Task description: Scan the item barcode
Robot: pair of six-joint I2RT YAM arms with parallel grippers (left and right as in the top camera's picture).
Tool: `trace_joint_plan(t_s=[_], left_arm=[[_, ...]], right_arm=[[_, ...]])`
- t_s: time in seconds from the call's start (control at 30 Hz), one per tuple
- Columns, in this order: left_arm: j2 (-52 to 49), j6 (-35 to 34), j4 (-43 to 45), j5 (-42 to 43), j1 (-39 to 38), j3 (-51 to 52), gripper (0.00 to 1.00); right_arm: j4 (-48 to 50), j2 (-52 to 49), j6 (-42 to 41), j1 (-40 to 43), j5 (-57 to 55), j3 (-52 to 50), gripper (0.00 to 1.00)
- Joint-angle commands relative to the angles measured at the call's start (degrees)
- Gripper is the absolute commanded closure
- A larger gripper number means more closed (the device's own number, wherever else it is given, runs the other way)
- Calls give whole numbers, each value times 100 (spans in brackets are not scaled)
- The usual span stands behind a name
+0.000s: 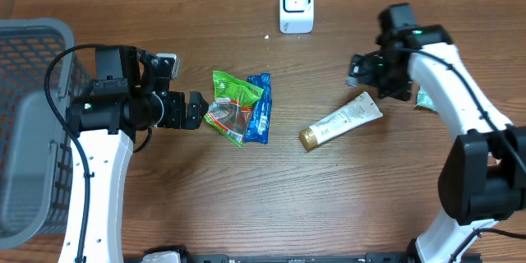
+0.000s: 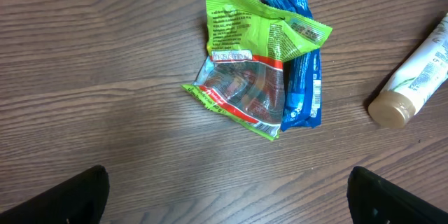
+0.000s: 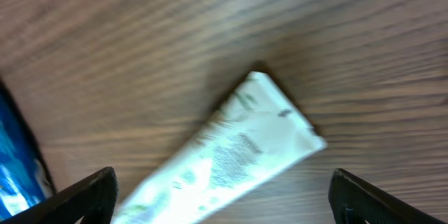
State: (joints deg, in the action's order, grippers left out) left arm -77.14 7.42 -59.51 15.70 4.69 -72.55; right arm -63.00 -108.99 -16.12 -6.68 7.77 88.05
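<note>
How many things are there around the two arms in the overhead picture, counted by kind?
Packets: 2 (green packet, blue packet)
Tubes: 1 (white tube)
Scanners: 1 (white scanner)
Baskets: 1 (grey basket)
Total: 5
A small item, half hidden behind the right arm, is not counted; its kind cannot be told.
</note>
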Motion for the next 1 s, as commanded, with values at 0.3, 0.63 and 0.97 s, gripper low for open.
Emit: trace_joint_plan(t_s=[0.3,0.63,0.97], left_arm=[[-4,-81,20,66,-22,4,0],[-4,-81,17,66,-22,4,0],[-4,-81,20,63,-22,4,1]], right_arm=[[-522,-105,697,-284,1158,-782,30],[-223,-109,-107,-846,1285,-1661,34],[754,-114,-275,-1891,640,-1799,39]])
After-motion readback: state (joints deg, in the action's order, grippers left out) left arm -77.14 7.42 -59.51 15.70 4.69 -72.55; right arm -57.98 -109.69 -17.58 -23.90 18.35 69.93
